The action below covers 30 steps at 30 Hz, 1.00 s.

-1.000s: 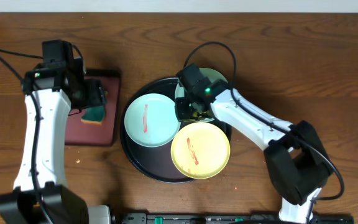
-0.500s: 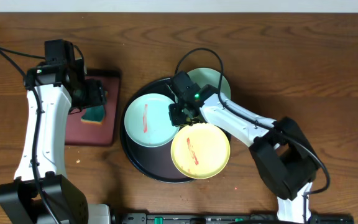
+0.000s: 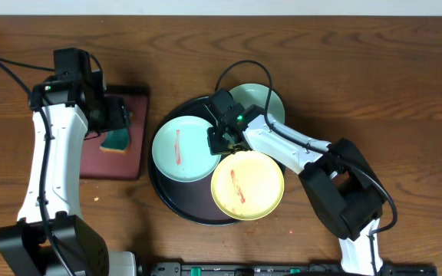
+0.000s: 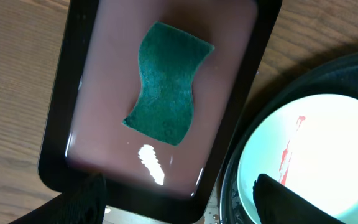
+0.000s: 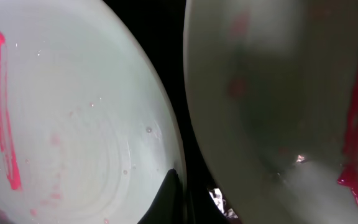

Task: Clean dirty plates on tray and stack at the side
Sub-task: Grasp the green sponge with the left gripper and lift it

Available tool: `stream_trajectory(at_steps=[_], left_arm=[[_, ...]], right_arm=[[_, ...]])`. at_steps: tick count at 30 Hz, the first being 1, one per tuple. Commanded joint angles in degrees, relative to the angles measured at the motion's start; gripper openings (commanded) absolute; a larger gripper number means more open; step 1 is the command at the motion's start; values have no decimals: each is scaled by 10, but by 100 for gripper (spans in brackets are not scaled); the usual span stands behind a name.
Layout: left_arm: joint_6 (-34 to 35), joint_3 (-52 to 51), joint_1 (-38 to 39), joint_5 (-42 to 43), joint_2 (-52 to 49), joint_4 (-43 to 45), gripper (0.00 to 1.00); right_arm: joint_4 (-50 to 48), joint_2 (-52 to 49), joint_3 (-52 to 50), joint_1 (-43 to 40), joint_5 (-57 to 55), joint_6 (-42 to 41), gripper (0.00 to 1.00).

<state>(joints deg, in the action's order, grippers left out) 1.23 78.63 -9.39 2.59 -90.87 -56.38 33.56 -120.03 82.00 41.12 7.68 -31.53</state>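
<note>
- Black tray [image 3: 186, 198]: large, round, raised rim, at mid-tabletop [image 3: 374, 77]. It carries all three plates, so none is stacked at the side yet.
- Left mint-green plate [image 3: 176, 149]: lies flat in the tray's left half with a red streak down its middle. It is the plate nearest the sponge, and probably the first to be cleaned.
- Yellow plate [image 3: 247, 185]: in the tray's front right, with a red smear in its middle. Its rim lies just beside the left plate's rim.
- Rear mint-green plate [image 3: 265, 101]: at the tray's back right, partly hidden under the right arm, so I cannot tell whether it is soiled.
- Right hand [image 3: 219, 139]: low over the right rim of the left mint-green plate, in the gap between plates. It appears placed to steady or lift that plate by its edge. The wrist view shows two dark fingertips closed together at the rim, but I cannot tell whether it grips.
- Left hand [image 4: 179, 186]: above the dark red tray [image 4: 92, 93] with its fingers spread wide and nothing between them, apparently lined up to take the sponge.
- Green sponge [image 4: 168, 90]: wavy-edged and flat in the middle of the dark red tray, not yet picked up. That tray sits just left of the black one, which keeps the sponge close to the plates.
</note>
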Motion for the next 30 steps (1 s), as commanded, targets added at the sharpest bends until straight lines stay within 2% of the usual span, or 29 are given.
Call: stream_trajectory(at_steps=[1,5,9,13,25,30], left_arm=[[-19,-6,-10,-7,-22,1,76],[-47,-6,-20,-7,-57,8,74],[-88,-6,-25,-7,-97,27,68],[-139,-6,-24,-1,-130,53,68],[-143,-6,-24,-3,-225,96,62],[-140,-6,-24,-3,-254,107,51]], right_arm=[[3,-16,5,3,-8,3,1],[3,-16,5,3,-7,3,1],[5,-16,5,3,-7,3,1],[5,-16,5,3,-1,12,1],[4,-16,5,2,-1,14,1],[4,-16,5,2,-1,14,1]])
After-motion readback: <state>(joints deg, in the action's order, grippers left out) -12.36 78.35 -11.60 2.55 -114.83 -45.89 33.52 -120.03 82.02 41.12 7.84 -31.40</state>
